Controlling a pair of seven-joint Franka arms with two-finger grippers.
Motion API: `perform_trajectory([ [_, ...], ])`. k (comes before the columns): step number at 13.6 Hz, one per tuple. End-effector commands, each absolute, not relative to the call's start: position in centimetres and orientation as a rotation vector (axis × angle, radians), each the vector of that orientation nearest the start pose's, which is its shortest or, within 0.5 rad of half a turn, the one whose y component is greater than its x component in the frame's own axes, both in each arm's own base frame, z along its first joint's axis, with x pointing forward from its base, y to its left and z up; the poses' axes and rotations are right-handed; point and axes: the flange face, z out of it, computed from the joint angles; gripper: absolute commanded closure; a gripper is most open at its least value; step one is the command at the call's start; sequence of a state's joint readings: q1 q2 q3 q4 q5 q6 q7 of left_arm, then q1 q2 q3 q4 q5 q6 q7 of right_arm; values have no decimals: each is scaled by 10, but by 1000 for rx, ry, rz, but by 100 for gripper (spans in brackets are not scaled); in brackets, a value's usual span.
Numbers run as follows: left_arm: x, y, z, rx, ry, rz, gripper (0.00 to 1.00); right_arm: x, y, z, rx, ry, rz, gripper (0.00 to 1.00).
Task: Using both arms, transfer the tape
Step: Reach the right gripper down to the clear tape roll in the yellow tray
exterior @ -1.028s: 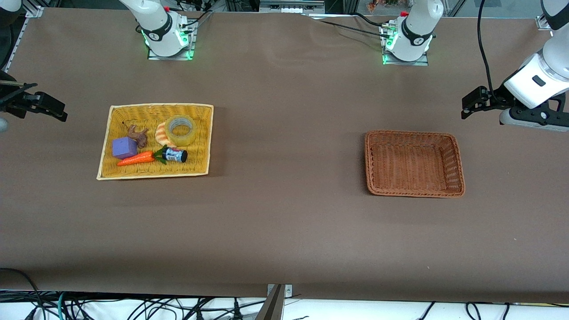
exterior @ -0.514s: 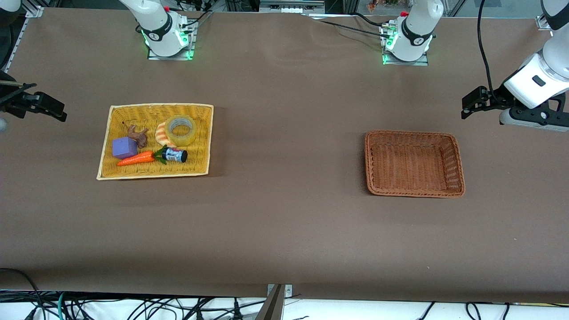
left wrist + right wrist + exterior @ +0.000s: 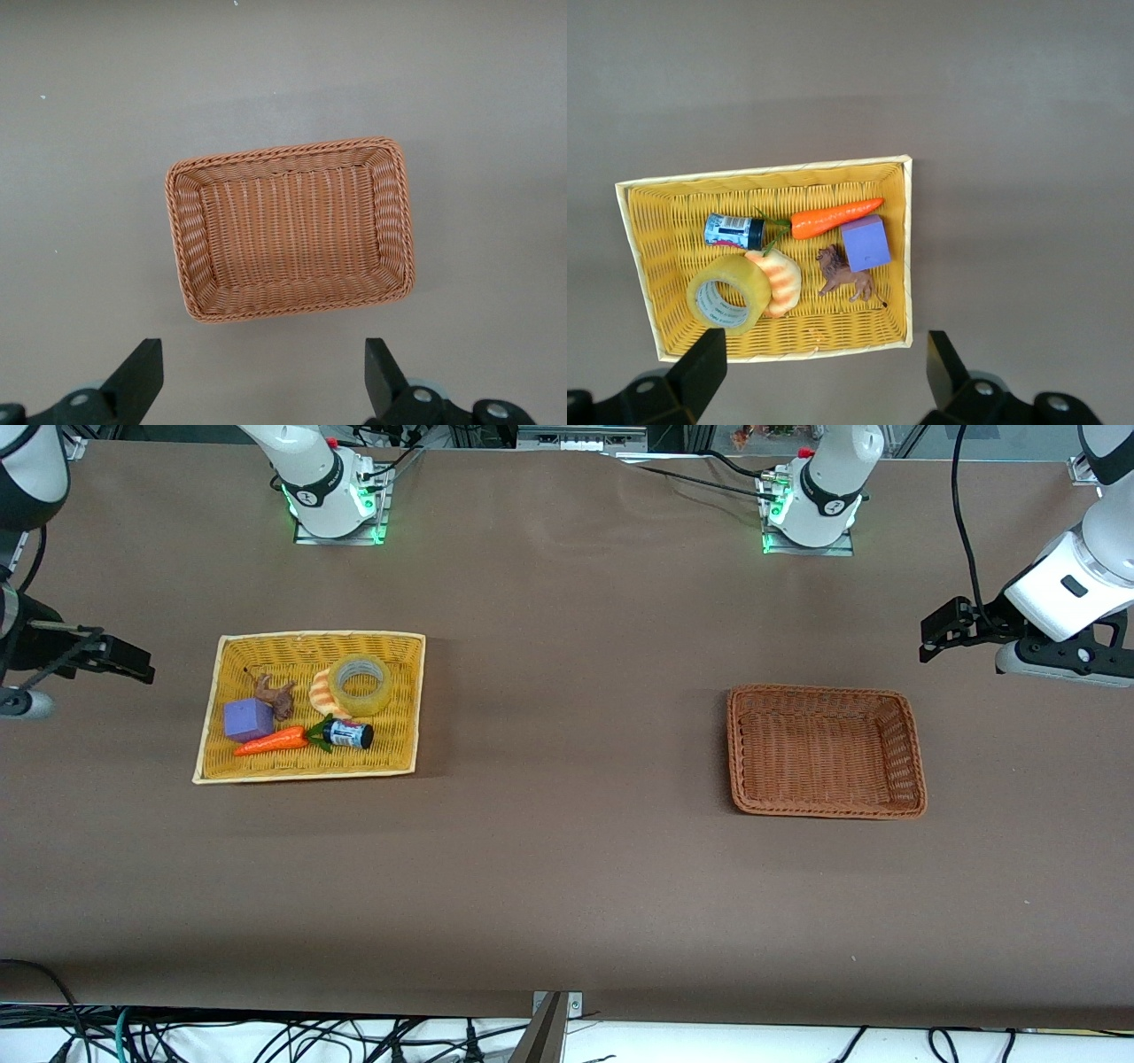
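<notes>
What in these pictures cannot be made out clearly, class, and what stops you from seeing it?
- Right gripper: front view, the arm is cut off by the picture's edge.
- Croissant toy: right wrist view, partly hidden under the tape.
- Battery label: both views, print too small to read.
- Left gripper: left wrist view, the body is cut off at the edge; only the fingertips show.

My robotics lab bench, brown paper-covered table (image 3: pixel 567 886), my two white arm bases (image 3: pixel 328 491) bolted on green-lit plates, black cables (image 3: pixel 266 1041) tangled under its edge
</notes>
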State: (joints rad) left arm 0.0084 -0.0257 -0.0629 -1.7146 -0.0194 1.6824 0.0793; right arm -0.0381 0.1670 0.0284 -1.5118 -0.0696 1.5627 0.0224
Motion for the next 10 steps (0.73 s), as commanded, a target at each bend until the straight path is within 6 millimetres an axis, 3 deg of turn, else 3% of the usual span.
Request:
perform_trajectory([
  [1, 557, -31, 586, -3144, 206, 22, 0, 618, 1, 507, -3180, -17, 323, 0],
  [3, 557, -31, 586, -3144, 204, 22, 0, 631, 27, 453, -3087, -20, 420, 0],
  [5, 557, -31, 586, -3144, 206, 24, 0, 633, 39, 406, -3067, -32, 458, 0],
  [7, 557, -32, 586, -3142, 209, 22, 0, 617, 42, 359, -3073, -11, 454, 0],
  [10, 557, -33, 586, -3142, 214, 22, 0, 580, 58, 310, -3079, -24, 418, 0],
])
